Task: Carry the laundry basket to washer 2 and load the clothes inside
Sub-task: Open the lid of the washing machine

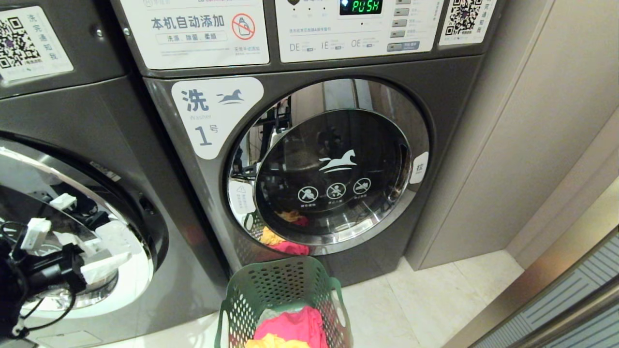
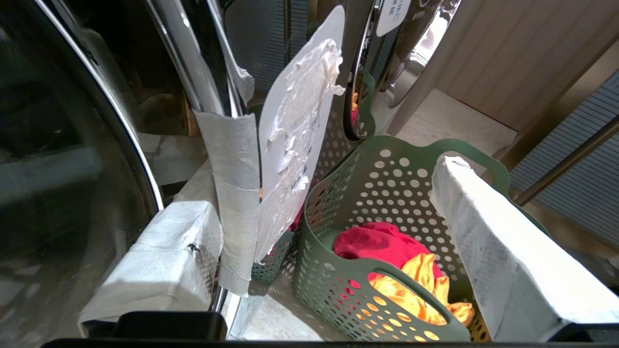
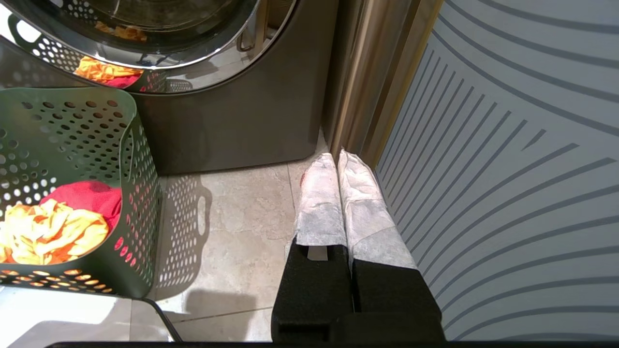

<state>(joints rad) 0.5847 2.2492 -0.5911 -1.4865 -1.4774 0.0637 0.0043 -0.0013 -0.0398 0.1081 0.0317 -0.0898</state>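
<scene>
Gaping wide and empty, the left tool (image 2: 309, 232) hangs at the left washer's door; right tool (image 3: 338, 169) closed.

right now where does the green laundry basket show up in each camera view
Head view: the laundry basket stands at the bottom centre, on the floor before the washer labelled 1.
Left wrist view: it fills the lower middle, between the open left pincer's fingers.
Right wrist view: it sits at the left edge.
Shared landmark: the pink-red garment inside, seen in all three.
</scene>
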